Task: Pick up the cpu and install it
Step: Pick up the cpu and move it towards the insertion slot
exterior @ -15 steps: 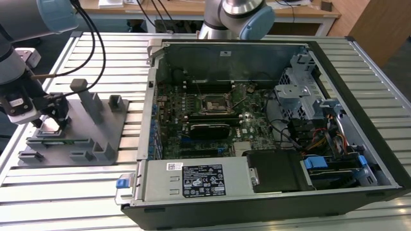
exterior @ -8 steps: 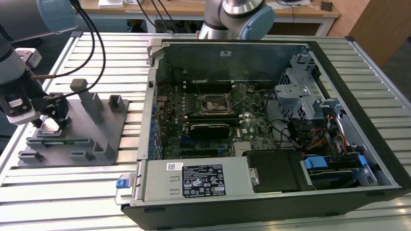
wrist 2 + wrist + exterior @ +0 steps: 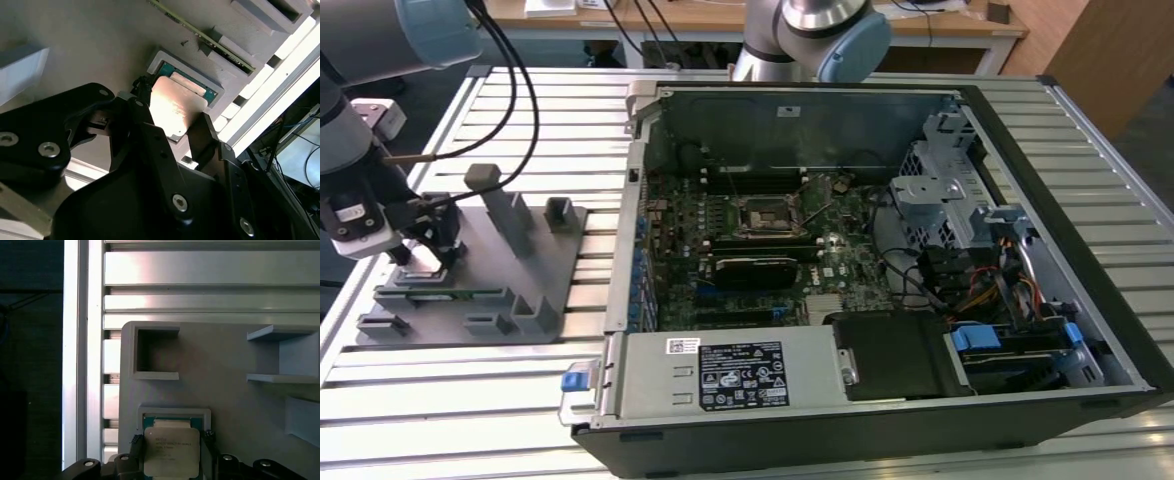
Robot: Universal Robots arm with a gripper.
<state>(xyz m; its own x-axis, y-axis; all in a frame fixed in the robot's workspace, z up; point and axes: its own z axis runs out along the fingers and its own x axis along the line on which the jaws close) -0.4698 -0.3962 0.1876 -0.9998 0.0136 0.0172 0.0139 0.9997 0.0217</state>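
- Pincer (image 3: 172,114) is clenched on the cpu (image 3: 171,450), one black finger (image 3: 201,131) against each of two opposite edges.
- In the exterior view it stands over the grey fixture (image 3: 520,270) at that view's left, well apart from the socket (image 3: 761,215) on the board.
- Cpu is at its framed pocket in the fixture, metal top facing up. I cannot tell whether it has cleared the pocket floor.
- Likely light and stiff: a thin flat chip that won't bend in the grip.
- Smooth metal top and narrow edges make it slippery, I judge. A skewed squeeze could let it tilt or pop out.
- Underside contacts are probably fragile, so the side edges are the right place to hold it, gripped squarely at mid-edge and kept level.
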